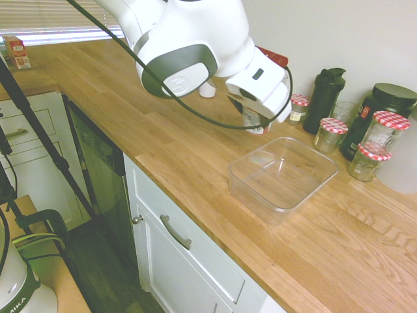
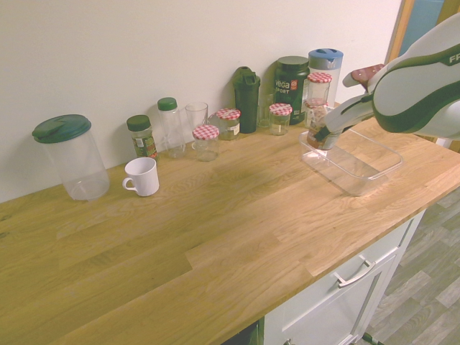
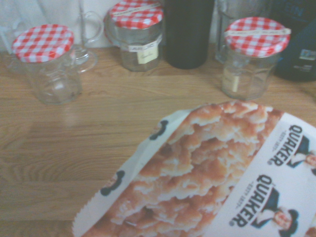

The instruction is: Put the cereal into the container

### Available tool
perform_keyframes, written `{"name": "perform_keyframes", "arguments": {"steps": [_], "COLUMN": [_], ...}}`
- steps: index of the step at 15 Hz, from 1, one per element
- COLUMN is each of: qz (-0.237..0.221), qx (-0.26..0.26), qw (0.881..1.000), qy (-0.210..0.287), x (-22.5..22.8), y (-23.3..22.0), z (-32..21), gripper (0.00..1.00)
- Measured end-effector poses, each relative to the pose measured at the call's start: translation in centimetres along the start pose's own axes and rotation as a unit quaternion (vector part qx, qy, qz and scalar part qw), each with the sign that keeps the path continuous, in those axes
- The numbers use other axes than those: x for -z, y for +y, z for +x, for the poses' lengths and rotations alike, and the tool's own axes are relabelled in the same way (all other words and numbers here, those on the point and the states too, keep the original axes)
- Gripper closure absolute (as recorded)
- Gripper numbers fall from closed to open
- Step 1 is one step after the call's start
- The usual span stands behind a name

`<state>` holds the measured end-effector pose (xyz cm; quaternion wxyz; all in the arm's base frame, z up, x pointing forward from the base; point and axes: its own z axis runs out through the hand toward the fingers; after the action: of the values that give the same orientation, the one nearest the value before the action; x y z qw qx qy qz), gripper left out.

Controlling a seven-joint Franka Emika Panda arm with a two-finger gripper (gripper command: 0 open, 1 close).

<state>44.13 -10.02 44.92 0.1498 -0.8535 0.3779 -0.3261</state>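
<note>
The cereal is a small bag with red and dark print, and my gripper is shut on it. It hangs at the edge of the container, a wide shallow clear plastic tub, on the side towards the jars. From the first exterior view the arm's hand covers most of the cereal, just beyond the container. Close up in the wrist view, the cereal shows flake pictures and Quaker print, with the wooden counter below it.
Along the wall stand glass jars with checked lids, a dark shaker bottle and a black tub. A white mug, a drinking glass and a green-lidded pitcher sit further along. The counter's front edge runs beside the container.
</note>
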Motion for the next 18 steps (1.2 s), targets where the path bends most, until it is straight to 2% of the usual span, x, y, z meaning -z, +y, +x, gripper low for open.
{"name": "perform_keyframes", "arguments": {"steps": [7, 13, 18], "qz": [-0.036, -0.065, -0.081], "qx": [-0.028, -0.028, -0.034], "qw": [0.999, 0.998, 0.996], "qy": [0.01, -0.006, -0.021], "x": [-0.3, -4.8, -6.8], "y": [7.7, 9.3, 9.8], "z": [2.6, 1.2, 0.4], "gripper": [1.0, 1.0, 1.0]}}
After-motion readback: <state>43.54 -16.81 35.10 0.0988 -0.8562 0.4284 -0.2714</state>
